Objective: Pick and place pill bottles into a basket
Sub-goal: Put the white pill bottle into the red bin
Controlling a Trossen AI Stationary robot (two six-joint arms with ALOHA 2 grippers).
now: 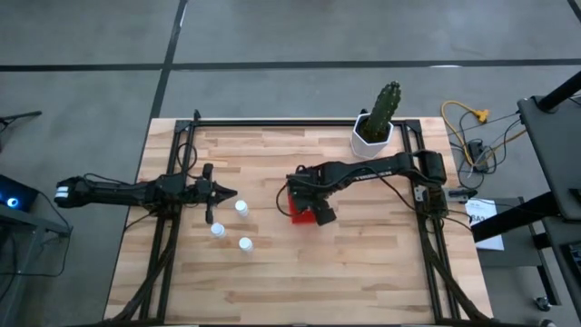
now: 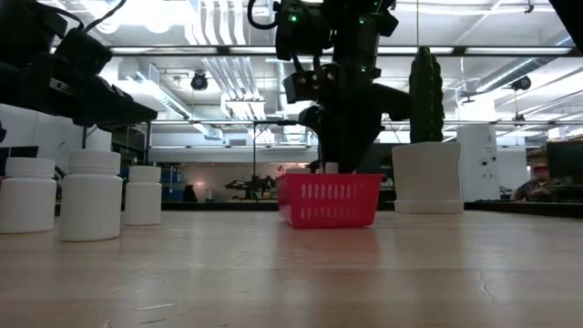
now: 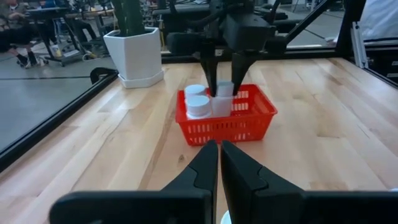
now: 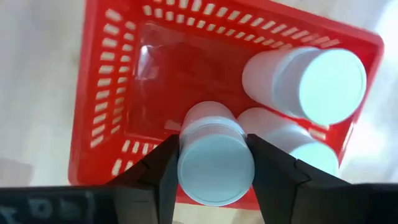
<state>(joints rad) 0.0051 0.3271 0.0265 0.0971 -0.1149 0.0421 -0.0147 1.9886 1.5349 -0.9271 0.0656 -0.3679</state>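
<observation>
Jaws of right gripper release pill bottle inside red basket w/ 2 others; left gripper clenched.

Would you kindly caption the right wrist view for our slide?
Right gripper releases a pill bottle in the red basket, two bottles already inside.

In the high view, the right arm covers most of the basket; its contents are hidden. In the low view, the basket wall conceals the bottles inside. The cactus top is cut off in the left wrist view.
</observation>
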